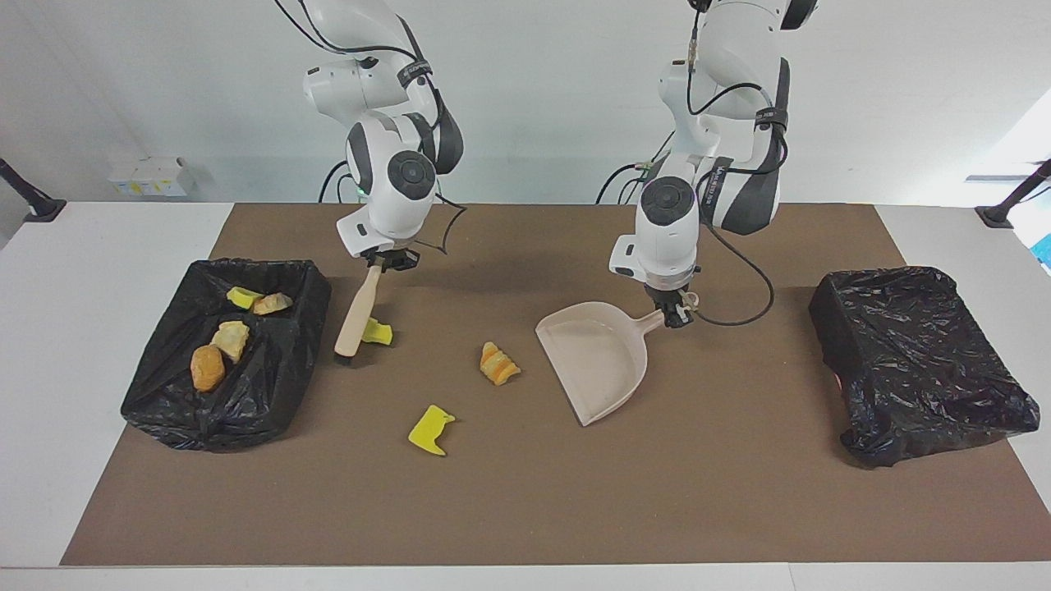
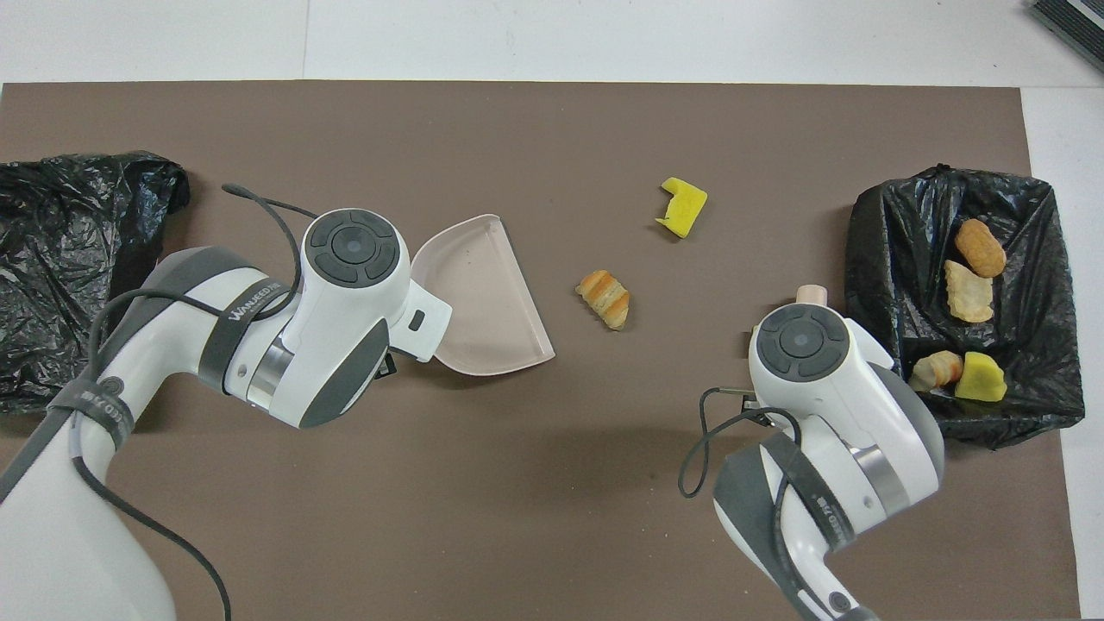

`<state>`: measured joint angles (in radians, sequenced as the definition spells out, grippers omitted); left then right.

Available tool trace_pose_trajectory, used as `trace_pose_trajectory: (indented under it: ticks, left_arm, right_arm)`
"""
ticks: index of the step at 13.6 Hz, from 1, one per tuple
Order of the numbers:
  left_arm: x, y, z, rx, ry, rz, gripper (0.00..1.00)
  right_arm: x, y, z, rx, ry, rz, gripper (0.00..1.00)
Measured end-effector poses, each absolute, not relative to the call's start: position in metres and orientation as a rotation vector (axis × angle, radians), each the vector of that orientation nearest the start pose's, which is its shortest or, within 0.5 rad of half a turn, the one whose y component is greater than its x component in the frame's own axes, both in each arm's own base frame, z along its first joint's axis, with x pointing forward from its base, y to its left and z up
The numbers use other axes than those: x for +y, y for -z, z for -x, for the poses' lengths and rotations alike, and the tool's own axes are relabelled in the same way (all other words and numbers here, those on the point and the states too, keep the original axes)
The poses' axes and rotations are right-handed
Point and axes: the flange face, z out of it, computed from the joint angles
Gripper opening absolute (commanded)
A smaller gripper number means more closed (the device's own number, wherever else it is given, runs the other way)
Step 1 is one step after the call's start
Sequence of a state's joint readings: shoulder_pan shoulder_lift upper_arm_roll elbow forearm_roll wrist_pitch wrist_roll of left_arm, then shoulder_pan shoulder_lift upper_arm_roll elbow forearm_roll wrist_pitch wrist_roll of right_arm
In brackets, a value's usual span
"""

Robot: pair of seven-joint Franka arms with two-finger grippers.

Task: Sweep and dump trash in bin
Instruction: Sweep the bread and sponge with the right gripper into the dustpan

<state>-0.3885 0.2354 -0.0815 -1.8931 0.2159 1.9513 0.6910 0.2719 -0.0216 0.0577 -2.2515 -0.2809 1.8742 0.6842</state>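
In the facing view, four pieces of trash (image 1: pixel 218 341) are seen already in the bin (image 1: pixel 291 386); three are left on the table (image 1: pixel 509 492) between bin and dustpan (image 1: pixel 595 361). The right hand (image 1: pixel 384 261) is clamped on the brush (image 1: pixel 355 316), the left hand (image 1: pixel 677 314) on the dustpan handle. Overhead, yellow foam (image 2: pixel 681 207) and a bread-like lump (image 2: pixel 605 297) are shown unswept.
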Motion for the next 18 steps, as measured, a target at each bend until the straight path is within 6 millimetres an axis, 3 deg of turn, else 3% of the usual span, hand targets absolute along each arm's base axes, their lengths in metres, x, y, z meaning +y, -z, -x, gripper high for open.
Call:
trace_pose_trajectory:
  ticks: [4,8,11,14,18]
  left_arm:
    - [-0.253,-0.368,-0.534,1.752,-0.288,2.404,0.0]
    - [-0.252,-0.366,-0.533,1.753,-0.279,2.404,0.0]
    - [-0.252,-0.367,-0.532,1.754,-0.273,2.404,0.0]
    - [-0.251,-0.365,-0.531,1.754,-0.267,2.404,0.0]
    - [-0.25,-0.363,-0.53,1.756,-0.26,2.404,0.0]
  right_arm:
    - [0.169,-0.347,-0.455,0.324,-0.243,3.437,0.0]
    - [0.21,-0.359,-0.463,0.258,-0.244,3.336,0.0]
    - [0.258,-0.363,-0.47,0.141,-0.223,3.31,0.0]
    - [0.3,-0.354,-0.472,0.024,-0.228,3.299,0.0]
    - [0.326,-0.355,-0.472,-0.169,-0.262,3.178,0.0]
